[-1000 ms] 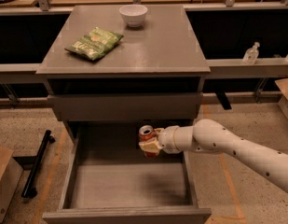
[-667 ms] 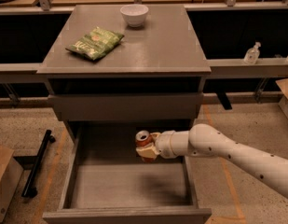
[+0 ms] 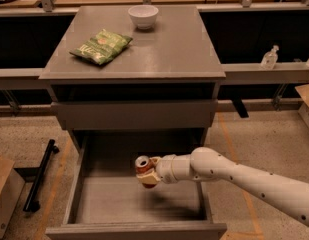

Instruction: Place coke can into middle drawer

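The coke can [image 3: 142,165], red with a silver top, is held in my gripper [image 3: 147,172], which is shut on it. My white arm [image 3: 234,176] reaches in from the lower right. The can hangs upright above the floor of the open middle drawer [image 3: 119,201], a wide grey tray pulled out toward the camera. A faint shadow lies on the drawer floor under the can. The other grey drawer [image 3: 134,115] above it is closed and shows only its flat front.
On the cabinet top [image 3: 174,49] lie a green chip bag [image 3: 101,46] and a white bowl [image 3: 143,16]. A black bar [image 3: 40,175] lies on the floor at left. A cardboard box [image 3: 3,194] stands at the lower left. A clear bottle [image 3: 269,58] sits on the right shelf.
My gripper has carried the coke can leftward and a little lower, from the drawer's right side toward its middle. The drawer and the things on top have not moved.
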Controlling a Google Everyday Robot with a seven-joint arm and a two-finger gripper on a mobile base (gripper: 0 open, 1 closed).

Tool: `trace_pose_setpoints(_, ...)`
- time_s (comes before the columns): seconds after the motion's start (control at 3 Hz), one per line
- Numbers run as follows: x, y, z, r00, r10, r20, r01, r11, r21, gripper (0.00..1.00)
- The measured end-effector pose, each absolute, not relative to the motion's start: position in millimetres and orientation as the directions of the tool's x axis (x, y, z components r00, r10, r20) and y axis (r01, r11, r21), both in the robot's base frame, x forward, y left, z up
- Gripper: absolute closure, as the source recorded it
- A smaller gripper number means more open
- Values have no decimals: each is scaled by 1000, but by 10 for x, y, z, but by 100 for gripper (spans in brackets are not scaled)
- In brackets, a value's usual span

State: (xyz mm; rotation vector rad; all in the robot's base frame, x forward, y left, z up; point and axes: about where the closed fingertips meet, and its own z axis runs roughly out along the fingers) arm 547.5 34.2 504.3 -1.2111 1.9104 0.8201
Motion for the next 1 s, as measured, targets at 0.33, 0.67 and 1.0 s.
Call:
trace_pose_setpoints(0.33, 5422, 504, 4762, -316, -445, -838, -924, 346, 165, 100)
trace_pose_setpoints(0.67, 5443, 623, 4488, -335, -424, -842, -921, 337, 197, 100)
trace_pose_setpoints(1.0, 5538, 684, 4308, -355, -384, -852, -913, 337, 229, 82)
